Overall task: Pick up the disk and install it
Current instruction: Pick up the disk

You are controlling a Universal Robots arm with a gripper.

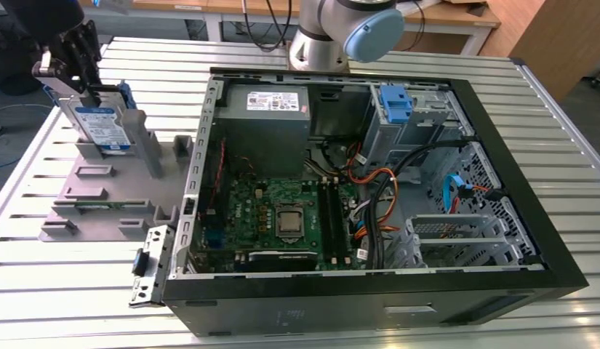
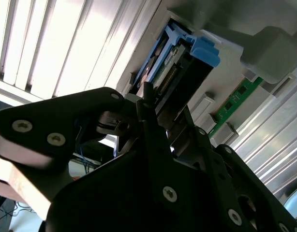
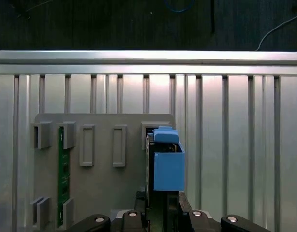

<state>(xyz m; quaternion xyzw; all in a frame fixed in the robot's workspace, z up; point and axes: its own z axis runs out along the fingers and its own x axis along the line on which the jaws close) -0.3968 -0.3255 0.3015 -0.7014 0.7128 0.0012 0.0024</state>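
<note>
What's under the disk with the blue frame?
A grey holder on the table. The disk stands upright in one of its slots. The disk's bottom edge is sunk in that slot, so what it rests on cannot be seen.

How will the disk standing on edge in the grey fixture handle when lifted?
Probably stiff: the disk looks like a metal slab in a blue carrier. Likely heavy for its size. Standing on edge in the grey fixture, it could tip if nudged sideways.
</note>
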